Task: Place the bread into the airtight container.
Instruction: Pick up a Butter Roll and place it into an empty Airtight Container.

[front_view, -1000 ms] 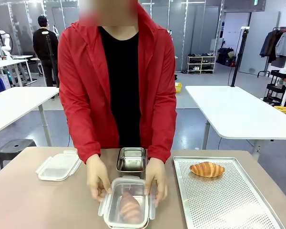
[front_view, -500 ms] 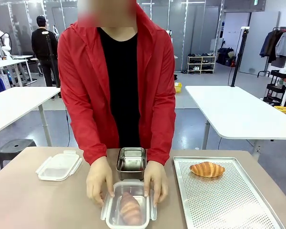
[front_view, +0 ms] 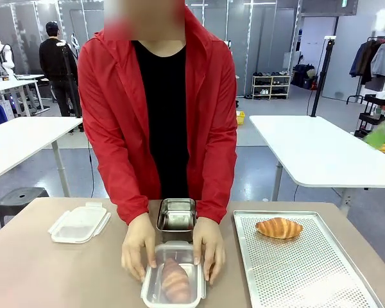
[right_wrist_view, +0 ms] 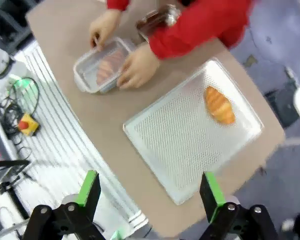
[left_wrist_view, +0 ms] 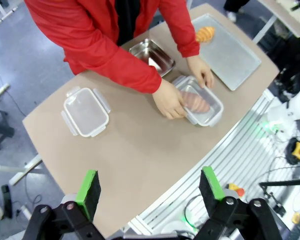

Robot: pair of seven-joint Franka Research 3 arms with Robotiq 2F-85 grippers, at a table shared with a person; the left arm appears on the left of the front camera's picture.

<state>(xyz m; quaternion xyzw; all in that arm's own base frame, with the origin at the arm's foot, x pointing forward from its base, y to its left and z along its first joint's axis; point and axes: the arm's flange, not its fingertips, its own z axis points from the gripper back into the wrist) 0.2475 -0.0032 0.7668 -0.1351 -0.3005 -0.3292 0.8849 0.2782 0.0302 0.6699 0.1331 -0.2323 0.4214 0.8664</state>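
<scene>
Left gripper (left_wrist_view: pixel 149 175) and right gripper (right_wrist_view: pixel 149 177) hang wide open, empty, well above the bread (front_view: pixel 174 281) inside the airtight container (front_view: pixel 177 249) a person's hands (front_view: pixel 139 245) steady.

Near the middle of the table's (front_view: pixel 45 269) near edge sits the airtight container (front_view: pixel 156 290), with a croissant (front_view: pixel 173 281) lying inside it, lengthwise toward the person. One hand (front_view: pixel 138 247) rests against the container's left side and the other hand (front_view: pixel 209 247) against its right. Directly behind it, just beside its far edge, stands a steel tub (front_view: pixel 177 215). Well to the left, level with that tub, lies a clip-lock lid (front_view: pixel 79 223). To the right of the airtight container a perforated tray (front_view: pixel 295 276) runs from the near edge toward the far side, and a second croissant (front_view: pixel 279 228) lies on its far end (nearer the tray's left half).
</scene>
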